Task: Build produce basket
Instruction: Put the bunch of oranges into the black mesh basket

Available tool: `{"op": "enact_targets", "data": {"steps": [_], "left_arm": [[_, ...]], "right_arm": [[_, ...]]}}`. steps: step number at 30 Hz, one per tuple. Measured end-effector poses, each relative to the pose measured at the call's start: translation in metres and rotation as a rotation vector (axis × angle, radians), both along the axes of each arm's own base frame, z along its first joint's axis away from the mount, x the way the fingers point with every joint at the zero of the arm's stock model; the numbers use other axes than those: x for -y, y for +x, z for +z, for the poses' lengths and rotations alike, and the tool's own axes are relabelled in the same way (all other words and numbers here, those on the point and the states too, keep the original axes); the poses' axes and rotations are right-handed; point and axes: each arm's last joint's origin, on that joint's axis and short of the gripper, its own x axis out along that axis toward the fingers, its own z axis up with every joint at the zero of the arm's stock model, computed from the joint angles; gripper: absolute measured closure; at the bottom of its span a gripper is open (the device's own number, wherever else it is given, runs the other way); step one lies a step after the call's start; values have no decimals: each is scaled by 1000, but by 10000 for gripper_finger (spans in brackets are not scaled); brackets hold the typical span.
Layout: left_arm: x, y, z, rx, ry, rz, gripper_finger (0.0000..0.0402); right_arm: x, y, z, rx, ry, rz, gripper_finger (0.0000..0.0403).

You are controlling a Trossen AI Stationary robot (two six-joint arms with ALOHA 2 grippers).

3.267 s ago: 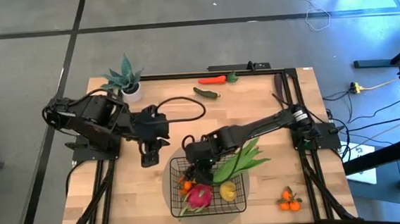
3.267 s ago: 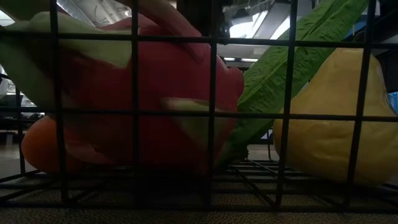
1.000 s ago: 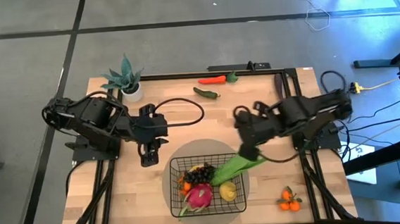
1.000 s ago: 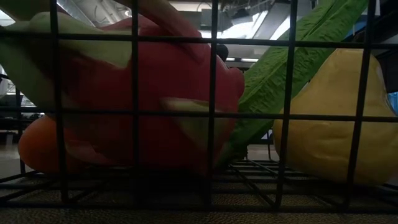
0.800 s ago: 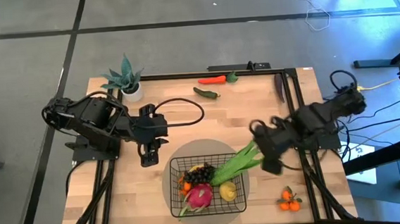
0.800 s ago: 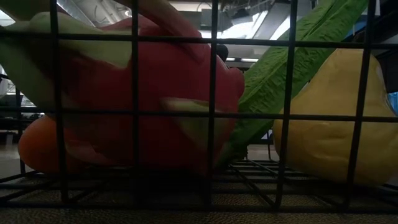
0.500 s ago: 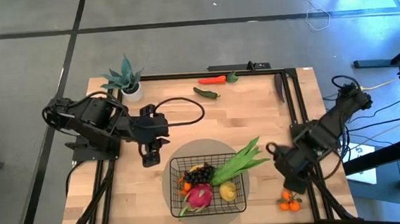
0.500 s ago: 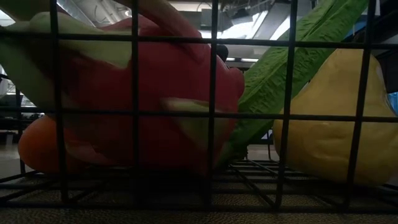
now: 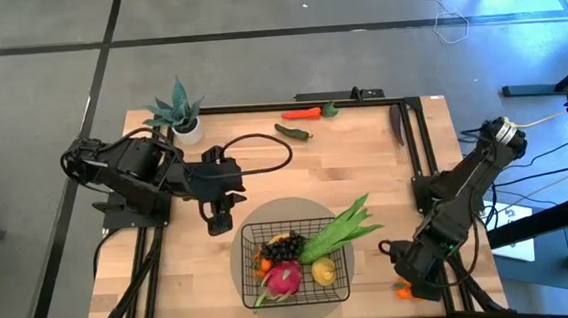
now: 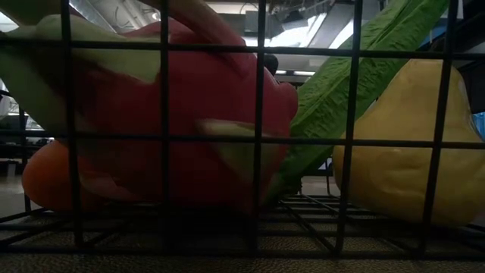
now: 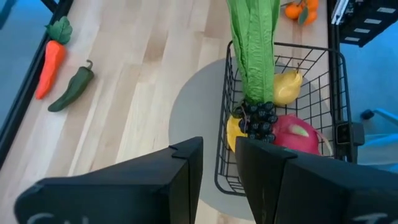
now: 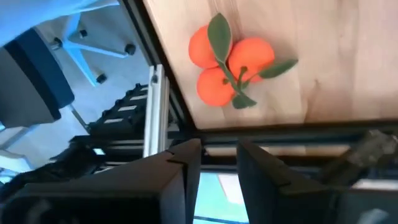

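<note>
The right end effector (image 9: 409,274) hangs low over the oranges (image 12: 227,65) at the bench (image 9: 365,163) near-right corner, fingers a narrow gap apart, holding nothing. The left end effector (image 9: 218,220), likewise narrowly parted and empty, waits just beyond the basket (image 9: 258,293). That basket holds dragon fruit (image 9: 283,276), grapes (image 9: 285,246), pear (image 9: 323,271) and leafy stalks (image 9: 339,230) overhanging its rim. The oranges sit near the bench edge, so a clumsy descent could nudge them off; 2 peppers (image 9: 294,131) remain at the far side.
</note>
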Motion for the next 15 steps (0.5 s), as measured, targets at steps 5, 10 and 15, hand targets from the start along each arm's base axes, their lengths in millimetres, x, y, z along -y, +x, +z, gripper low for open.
{"op": "enact_targets", "data": {"steps": [5, 10, 15], "left_arm": [[-5, 2, 0, 3, -2, 21, 318], [-12, 4, 1, 11, -6, 51, 318], [-19, 6, 1, 10, -6, 77, 318]], "right_arm": [[0, -2, -31, 24, 20, 26, 311], [6, -4, -50, 22, 4, 35, 311], [9, -5, -62, 64, 4, 68, 311]]}}
